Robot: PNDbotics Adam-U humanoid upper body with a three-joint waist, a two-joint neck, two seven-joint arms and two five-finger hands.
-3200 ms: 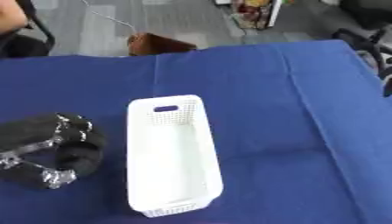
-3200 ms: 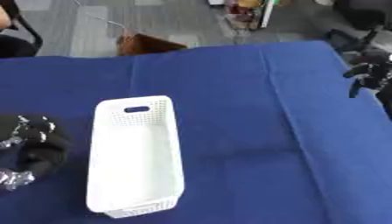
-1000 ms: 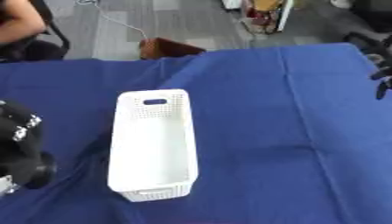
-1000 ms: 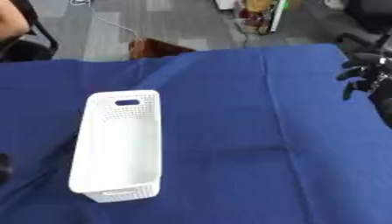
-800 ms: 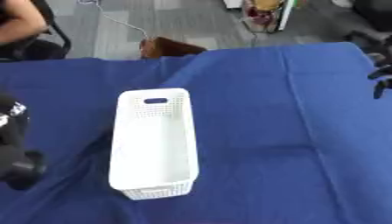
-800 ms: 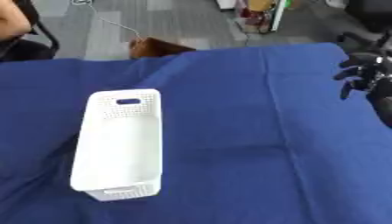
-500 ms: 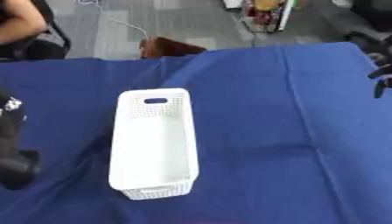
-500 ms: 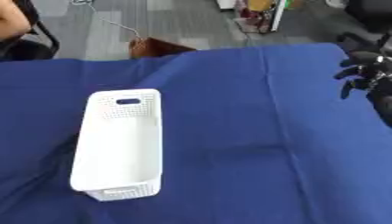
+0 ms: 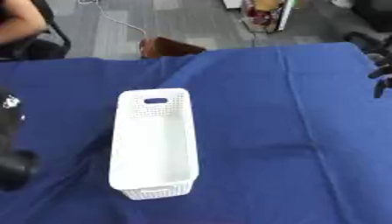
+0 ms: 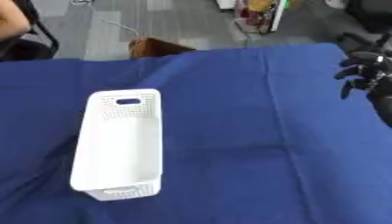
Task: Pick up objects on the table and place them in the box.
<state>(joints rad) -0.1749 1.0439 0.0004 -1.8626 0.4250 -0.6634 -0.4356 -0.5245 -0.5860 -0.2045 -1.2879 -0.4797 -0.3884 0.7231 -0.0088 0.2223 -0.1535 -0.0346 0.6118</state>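
Nearest you, the left robot hand [image 9: 12,162] is showing only as a dark blur at the table's [image 9: 253,131] left edge, fingers impossible to tell. Beside it, the white box [image 9: 153,144] is lying lengthwise. Farther right, your right robot hand [image 10: 366,72] is hanging with fingers curled, holding nothing.

Right hand [image 10: 369,74] at right edge — fingers curled, holding nothing.
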